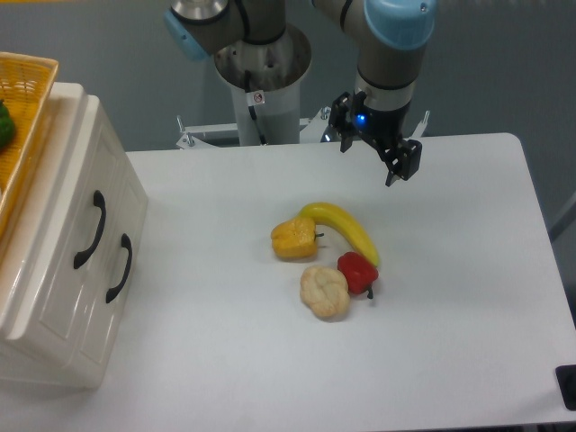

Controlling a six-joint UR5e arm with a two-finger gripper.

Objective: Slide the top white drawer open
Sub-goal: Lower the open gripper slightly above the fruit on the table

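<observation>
The top white drawer (70, 193) is the upper of two glossy cream fronts on the cabinet at the left edge. Its black curved handle (90, 229) lies to the left of the lower drawer's handle (120, 267). Both fronts sit flush with the cabinet face. My gripper (369, 162) hangs above the far side of the table, well to the right of the cabinet. It is open, with nothing between its black fingers.
A yellow wicker basket (27, 76) holding something green rests on the cabinet top. Mid-table lie a banana (346, 229), a yellow pepper (294, 238), a red pepper (357, 271) and a cream garlic-like piece (324, 291). The arm's base column (265, 90) stands behind the table.
</observation>
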